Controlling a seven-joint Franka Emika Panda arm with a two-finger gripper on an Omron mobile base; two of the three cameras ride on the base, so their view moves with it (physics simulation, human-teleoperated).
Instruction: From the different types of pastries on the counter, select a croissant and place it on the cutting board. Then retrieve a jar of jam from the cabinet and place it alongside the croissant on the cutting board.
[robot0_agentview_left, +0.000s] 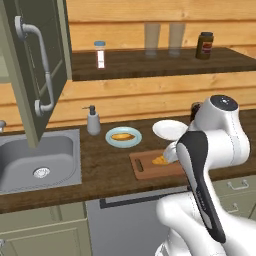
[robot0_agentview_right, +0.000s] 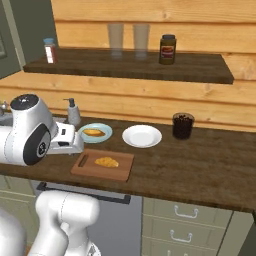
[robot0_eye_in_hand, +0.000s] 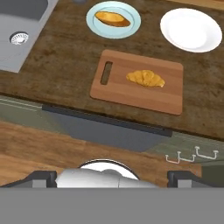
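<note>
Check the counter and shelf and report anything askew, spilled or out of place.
Nothing looks spilled or damaged. The croissant lies flat on the cutting board, the longer pastry sits on its blue plate, and the white plate is bare. The one thing standing out: the cabinet door above the sink hangs open.

The arm hides part of the cutting board (robot0_agentview_left: 147, 167) (left base view).

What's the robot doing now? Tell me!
Gripper open, empty, high above counter. Croissant on board. Jam not fetched yet. Nothing in the way.
</note>
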